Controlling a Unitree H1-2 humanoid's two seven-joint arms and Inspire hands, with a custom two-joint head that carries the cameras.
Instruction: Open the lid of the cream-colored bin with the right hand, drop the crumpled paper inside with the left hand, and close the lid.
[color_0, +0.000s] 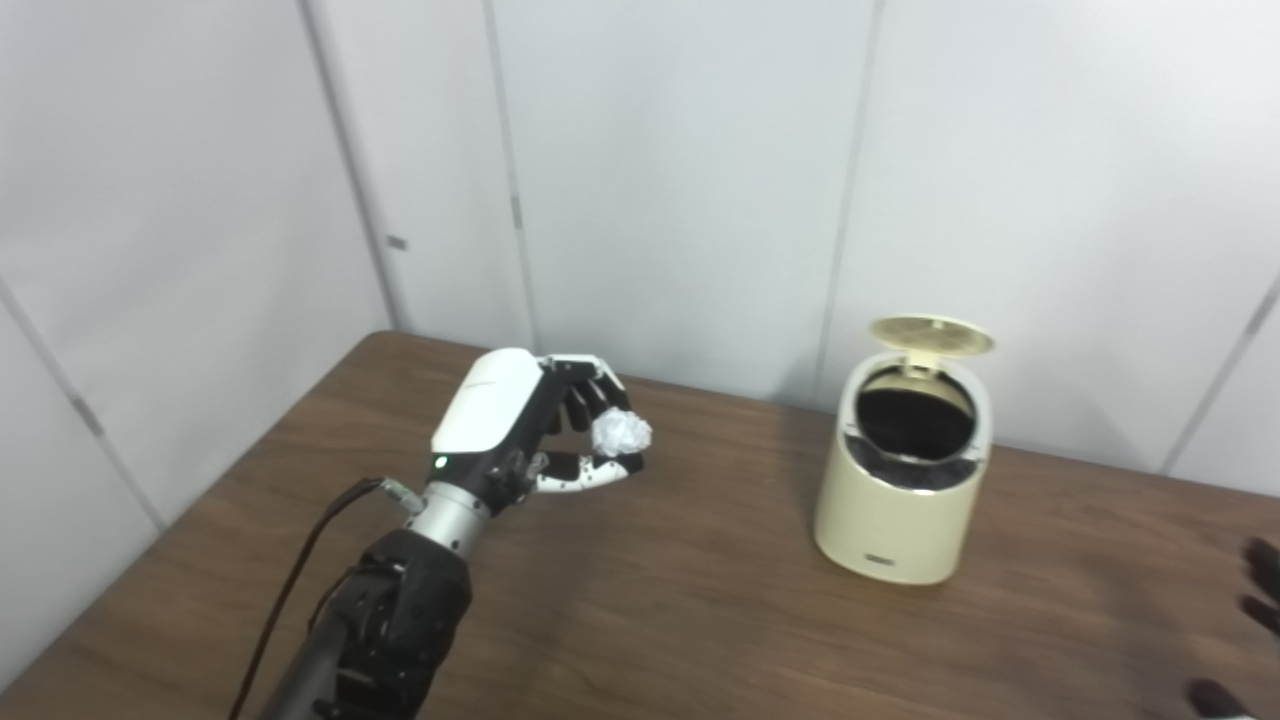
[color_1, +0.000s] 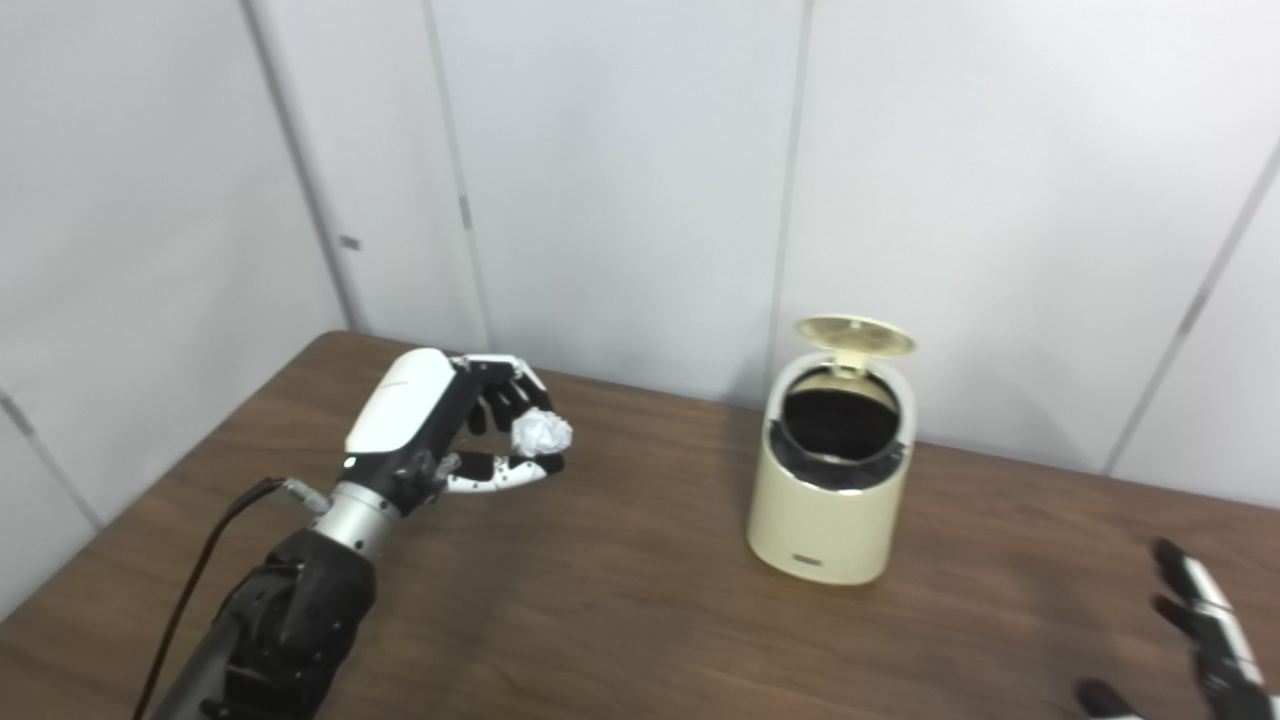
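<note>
My left hand (color_0: 520, 420) pinches the crumpled paper (color_0: 620, 434). The bin (color_0: 905, 480), lid (color_0: 932, 336) up, sits well off to its right. My right hand (color_1: 1205, 640) has its fingers spread, holding nothing.

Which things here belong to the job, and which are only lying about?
Belonging to the job:
- cream-colored bin, its lid standing open
- crumpled paper, held in the left hand
- right hand, fingers apart, holding nothing

Only lying about:
- nothing else on the table; only the wall panels stand behind it
</note>
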